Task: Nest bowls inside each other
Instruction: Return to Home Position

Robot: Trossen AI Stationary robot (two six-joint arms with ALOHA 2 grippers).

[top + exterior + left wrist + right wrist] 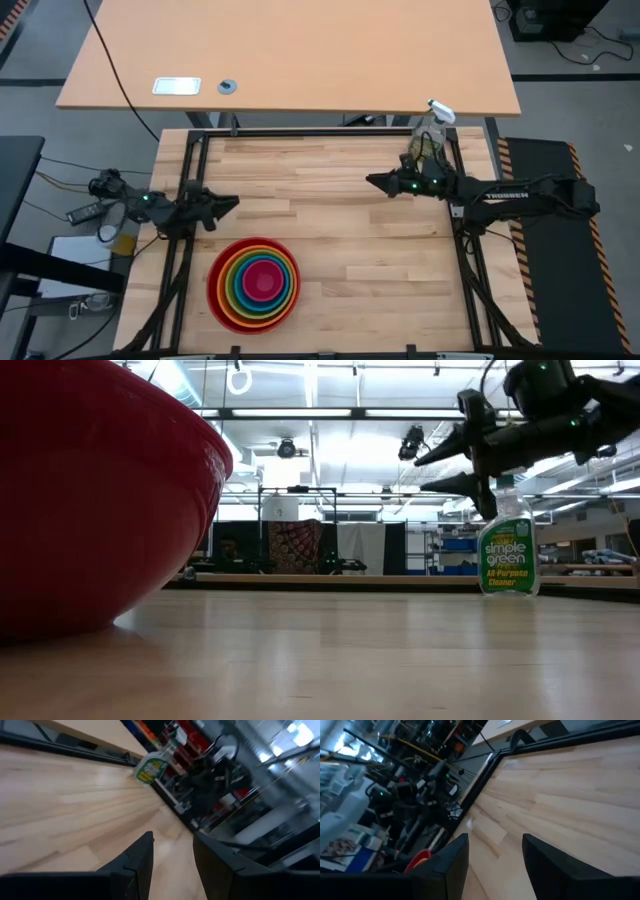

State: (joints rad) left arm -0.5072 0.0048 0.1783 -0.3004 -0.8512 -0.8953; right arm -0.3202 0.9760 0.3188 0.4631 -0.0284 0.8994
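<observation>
My left gripper (228,205) hangs at the left edge of the table (340,230) and points right, toward the middle. Its fingers are spread with only bare wood showing between them, which my left wrist view (174,840) shows clearly. It holds nothing.

My right gripper (375,181) is out over the far right part of the table and points left. It is also released, with the two fingers apart and nothing between them (495,840). In the low view it hangs above the tabletop, clear of the wood (435,470).

Just behind that hand, at the far right corner, the spray bottle (428,140) stands upright on the boards. It touches neither of my grippers.

The bowls sit together as one nest on the near left part of the table, just nearer than my left gripper and apart from it. The red bowl (212,290) is on the outside. Inside it come the orange bowl (221,288), the yellow bowl, the lime green bowl (231,285) and the blue bowl (240,283), with the pink bowl (260,280) in the centre. The rims show as rings, one within the next.

The red wall fills the left of the low view (90,490).

Beyond the far edge of the table stands a tan desk (290,60).
</observation>
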